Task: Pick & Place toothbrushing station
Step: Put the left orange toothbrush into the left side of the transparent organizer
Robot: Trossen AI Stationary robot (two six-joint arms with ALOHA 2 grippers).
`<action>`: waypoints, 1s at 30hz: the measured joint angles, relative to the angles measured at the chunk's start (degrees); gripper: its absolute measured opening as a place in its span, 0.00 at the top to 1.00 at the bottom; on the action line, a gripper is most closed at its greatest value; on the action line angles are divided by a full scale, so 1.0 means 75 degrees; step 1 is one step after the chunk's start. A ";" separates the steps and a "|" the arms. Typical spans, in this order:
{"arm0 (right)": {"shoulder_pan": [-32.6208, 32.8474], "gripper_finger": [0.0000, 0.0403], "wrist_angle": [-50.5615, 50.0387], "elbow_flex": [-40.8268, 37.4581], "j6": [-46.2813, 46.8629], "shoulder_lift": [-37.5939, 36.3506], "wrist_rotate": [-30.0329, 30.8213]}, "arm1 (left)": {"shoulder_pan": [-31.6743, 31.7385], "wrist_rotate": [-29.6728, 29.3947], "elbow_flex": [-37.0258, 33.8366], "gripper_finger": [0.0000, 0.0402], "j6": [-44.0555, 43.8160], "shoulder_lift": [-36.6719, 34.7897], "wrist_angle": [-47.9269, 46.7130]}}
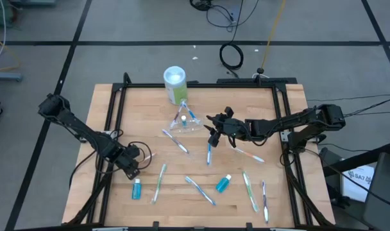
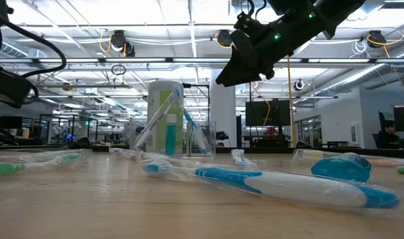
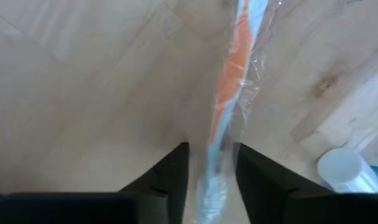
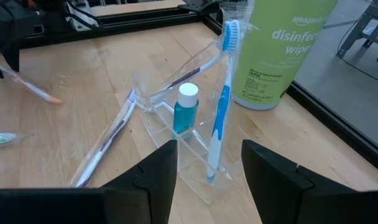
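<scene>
My left gripper point(image 1: 134, 162) is at the table's left, part open around an orange-and-white toothbrush point(image 3: 229, 93) in a clear wrapper. My right gripper point(image 4: 207, 168) is open and empty, raised above the table's middle point(image 1: 214, 131), just right of the clear plastic container point(image 4: 195, 155). The container stands on the table and holds a blue toothbrush point(image 4: 221, 118), a teal white-capped tube point(image 4: 186, 112) and a wrapped toothbrush point(image 4: 189, 68) leaning in it. Several more toothbrushes point(image 1: 176, 141) and two teal tubes point(image 1: 136, 189) point(image 1: 223, 184) lie flat on the wood. My left gripper has the wrapped toothbrush near one end point(image 3: 215, 163) between its two fingers point(image 3: 176, 177), which stand apart on either side of it. The rest of the brush sticks out ahead of the fingers; in the right wrist view its orange free end point(image 4: 49, 96) lies on the table.
A tall green-and-white wipes canister point(image 1: 174, 83) stands at the far edge behind the container. A black frame point(image 1: 201, 85) rims the wooden table. Loose toothbrushes point(image 1: 249, 190) crowd the near right; a teal tube's white cap point(image 3: 344, 171) lies close to my left gripper.
</scene>
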 joint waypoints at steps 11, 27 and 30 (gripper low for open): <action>0.0000 0.58 0.0035 0.0000 -0.0453 0.0000 -0.0006 | 0.0454 0.0321 0.0234 0.94 0.0068 0.0006 0.0178; 0.0292 0.58 0.1078 0.0000 -0.4318 0.0006 -0.3626 | 0.1618 -0.0491 0.1748 0.97 0.3998 0.0006 0.1734; 0.0508 0.58 0.1388 0.0000 -0.4878 0.0026 -0.3806 | 0.1907 -0.0905 0.1925 0.98 0.5801 0.0006 0.3042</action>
